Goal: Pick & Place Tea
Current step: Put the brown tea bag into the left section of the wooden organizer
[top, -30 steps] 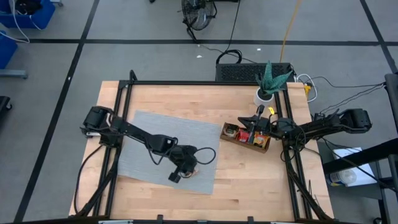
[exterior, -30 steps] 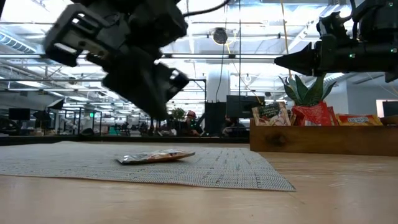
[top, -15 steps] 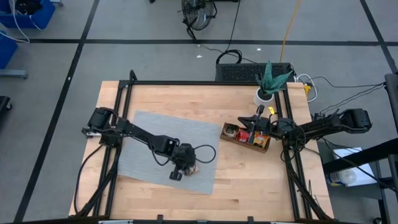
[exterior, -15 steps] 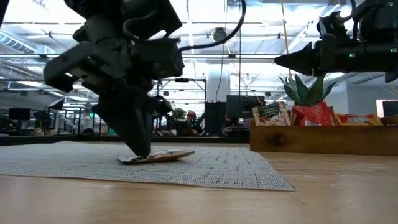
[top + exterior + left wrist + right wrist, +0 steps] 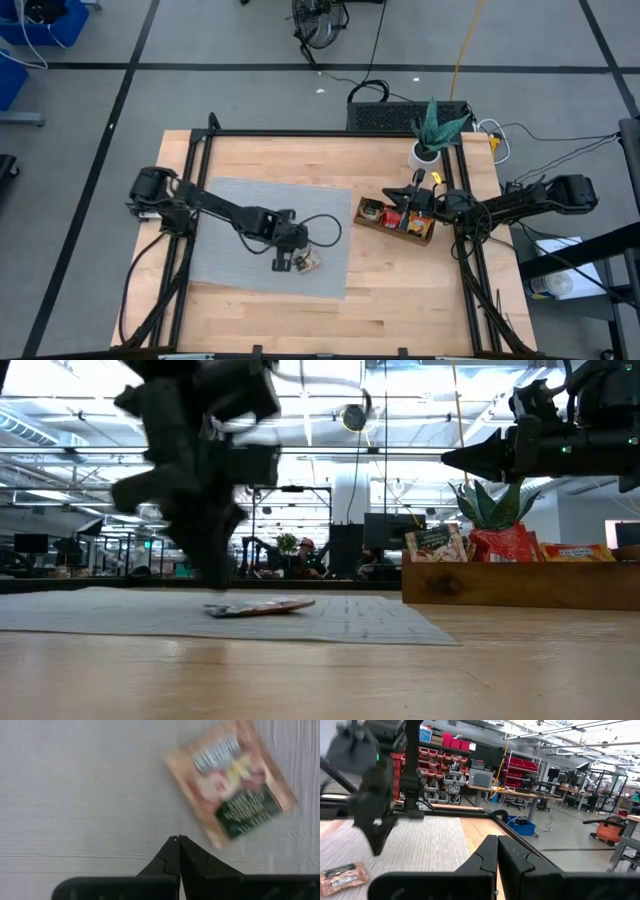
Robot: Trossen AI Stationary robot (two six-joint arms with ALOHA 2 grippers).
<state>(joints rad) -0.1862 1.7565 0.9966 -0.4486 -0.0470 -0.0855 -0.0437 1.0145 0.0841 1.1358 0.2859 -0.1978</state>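
Since half a second earlier, the left gripper (image 5: 284,263) had been lifted off the tea sachet (image 5: 311,261) and shifted slightly aside; its fingers were pressed fully together with nothing held. 1 sachet was left lying flat on the grey mat (image 5: 230,215), near the mat's edge closest to the wooden tray (image 5: 421,236), just beside the gripper tips. Printing on the sachet (image 5: 231,784) was too blurred to be read. More packets were seen standing in the tray. The right gripper (image 5: 397,192) was held over the tray, closed and empty.
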